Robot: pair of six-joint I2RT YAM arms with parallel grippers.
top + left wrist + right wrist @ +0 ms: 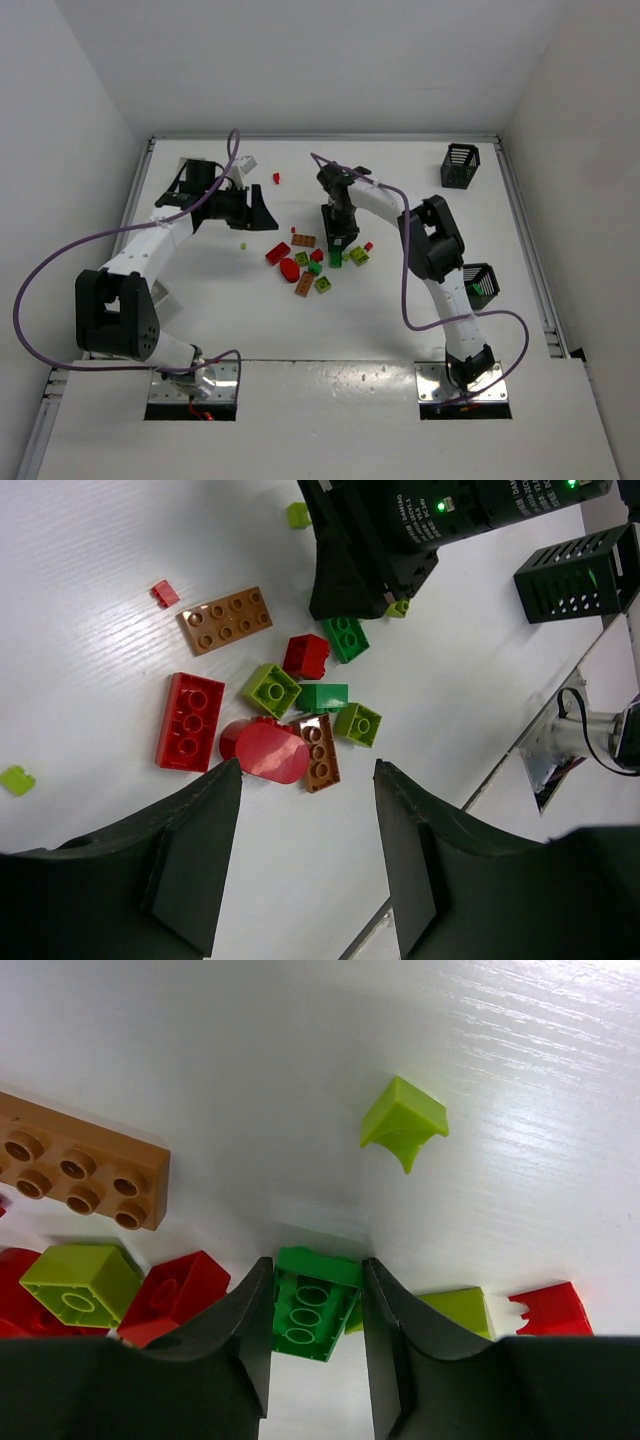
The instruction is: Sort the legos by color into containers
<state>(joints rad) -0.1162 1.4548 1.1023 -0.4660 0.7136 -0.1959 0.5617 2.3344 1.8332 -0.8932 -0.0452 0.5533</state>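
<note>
Sorting looks barely begun. Nearest the arm bases, at the right middle of the top view, a black basket (480,285) shows a glint of green through its slats, so perhaps one piece is home. Whether anything else is in it I cannot tell.

At the centre of the frame the pile of legos (310,265) lies loose on the table: red, green, yellow-green and orange-brown, all mixed. The right gripper (318,1280) is down in that pile with both fingers against the sides of a green brick (312,1305) that rests on the surface – closed on it, I judge, though not lifted. The left gripper (308,805) hangs open and empty just left of the pile.

Further up, a yellow-green bit (243,245) and a small red bit (276,178) lie apart from the rest. The second black basket (460,166) stands at the upper right, well away. I cannot pick out the white baskets with any certainty.

The table (400,330) is white and faintly grained, with rails along its edges – plain white walls close it in on three sides.
</note>
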